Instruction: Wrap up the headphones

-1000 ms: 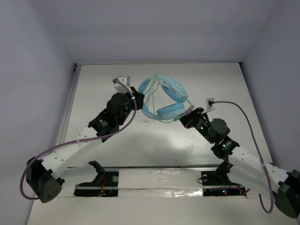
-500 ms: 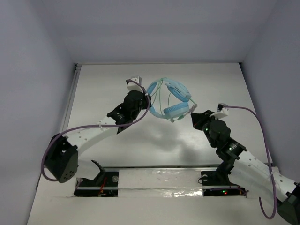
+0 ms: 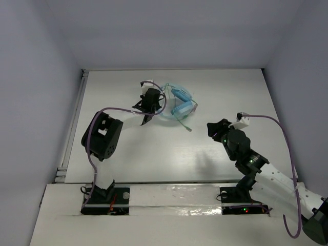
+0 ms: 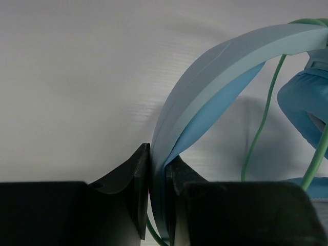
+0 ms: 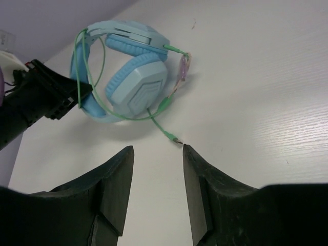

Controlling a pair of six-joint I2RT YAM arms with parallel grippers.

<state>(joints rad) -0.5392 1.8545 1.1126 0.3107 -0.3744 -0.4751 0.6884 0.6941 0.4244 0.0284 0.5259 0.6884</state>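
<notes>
Plainly, white table [image 3: 154,148], headphones [image 3: 177,102], pale lilac walls [image 3: 169,31]

Soft, even light from above fills the overhead view, leaving the white counter [image 3: 154,154] bright, with only a faint, blurred shadow near the right arm [image 3: 266,177] and a glossy sheen along the near edge strip [image 3: 174,197]. In the left wrist view the left gripper [image 4: 158,164] is a near-black, slightly soft mass up close, and the headphones [image 4: 205,87] throw a pale grey shadow behind them. The right wrist view is crisp further off, while the right gripper [image 5: 156,154] sits dark and underexposed in the foreground.
</notes>
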